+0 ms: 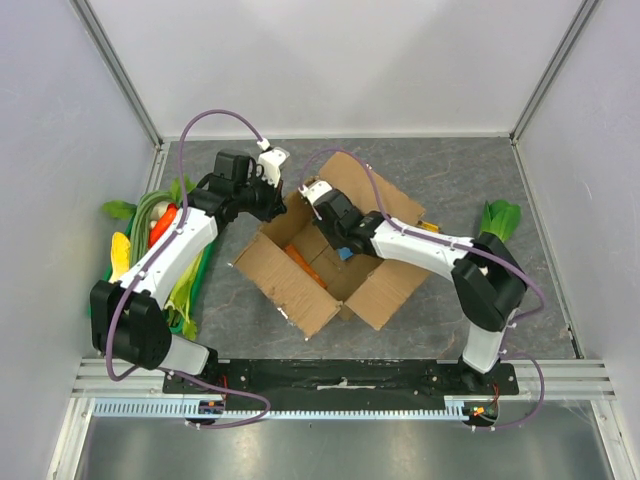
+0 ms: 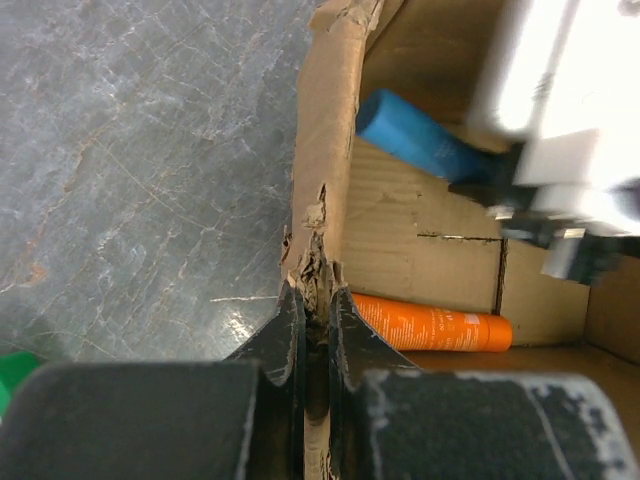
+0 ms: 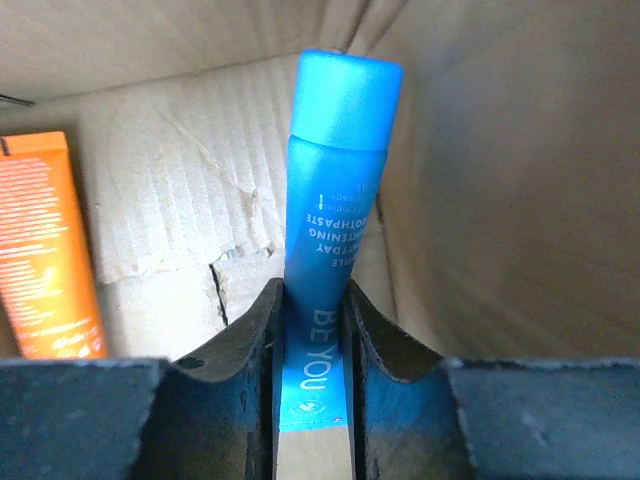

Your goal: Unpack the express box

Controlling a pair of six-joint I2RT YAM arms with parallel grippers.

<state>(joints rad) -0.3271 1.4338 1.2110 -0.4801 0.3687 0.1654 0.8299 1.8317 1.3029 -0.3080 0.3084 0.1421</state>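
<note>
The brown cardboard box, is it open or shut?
Open. The brown cardboard box has its flaps spread outward, and a blue plastic tube and an orange plastic tube show inside.

The top view looks steeply down from behind the arm bases over the whole tabletop. The left wrist view hugs the left claw at the wall of the express box. The right wrist view, behind the right claw, looks inside. Both share the blue tube and orange tube.
</note>
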